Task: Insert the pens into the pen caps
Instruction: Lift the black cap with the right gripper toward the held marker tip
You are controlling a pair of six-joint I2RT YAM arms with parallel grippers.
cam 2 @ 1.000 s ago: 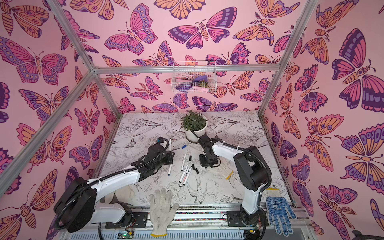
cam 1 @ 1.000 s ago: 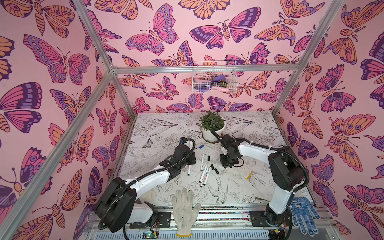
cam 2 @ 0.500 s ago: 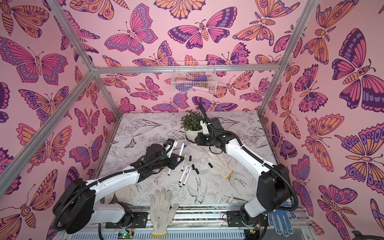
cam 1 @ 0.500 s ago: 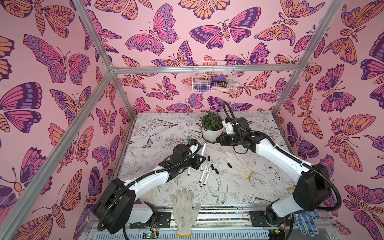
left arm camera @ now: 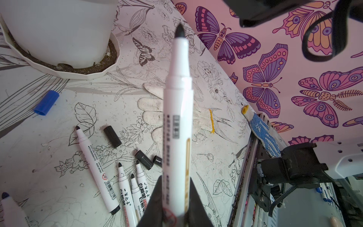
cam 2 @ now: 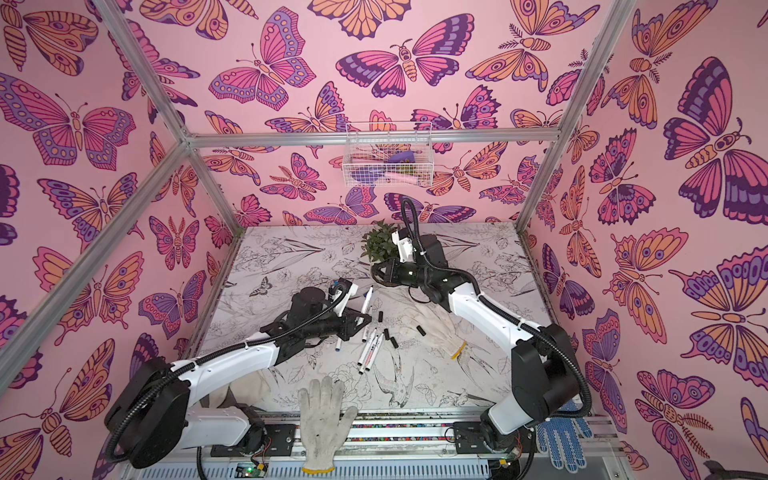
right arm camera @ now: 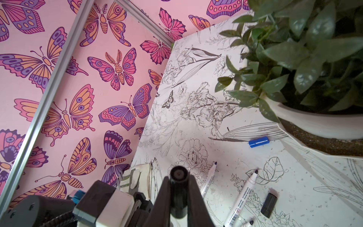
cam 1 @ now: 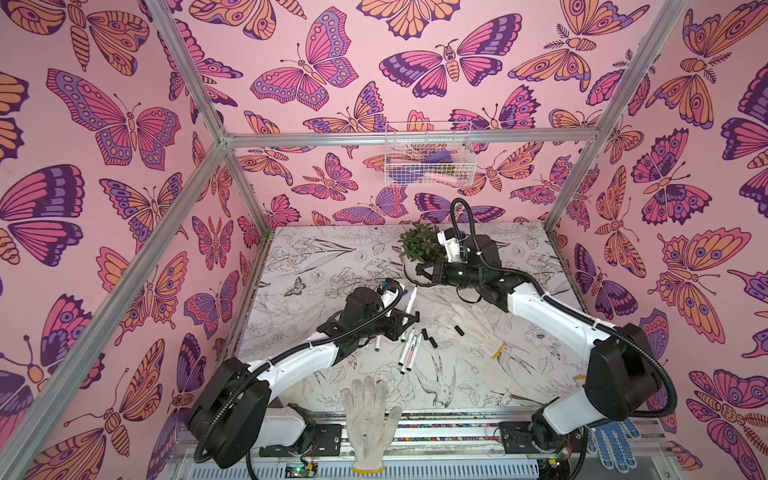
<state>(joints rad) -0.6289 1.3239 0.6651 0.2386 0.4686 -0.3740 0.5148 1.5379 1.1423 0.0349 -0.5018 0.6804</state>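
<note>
Over the floral tabletop (cam 1: 332, 257), left gripper (left arm camera: 175, 184) clamped a pen (left arm camera: 177, 110); right gripper (right arm camera: 178, 181) pinched, seemingly, a black cap (right arm camera: 178, 174).

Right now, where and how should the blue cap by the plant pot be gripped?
Across its middle, straight down from above: the blue cap lies on its side on the table, with the pot saucer close beside it.

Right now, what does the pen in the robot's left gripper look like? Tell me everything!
The pen is a slim white marker, plastic by its look, with dark printed lettering and a bare black felt tip, no cap on. The left gripper pinches its back end and holds it above the table; nothing else touches it.
</note>
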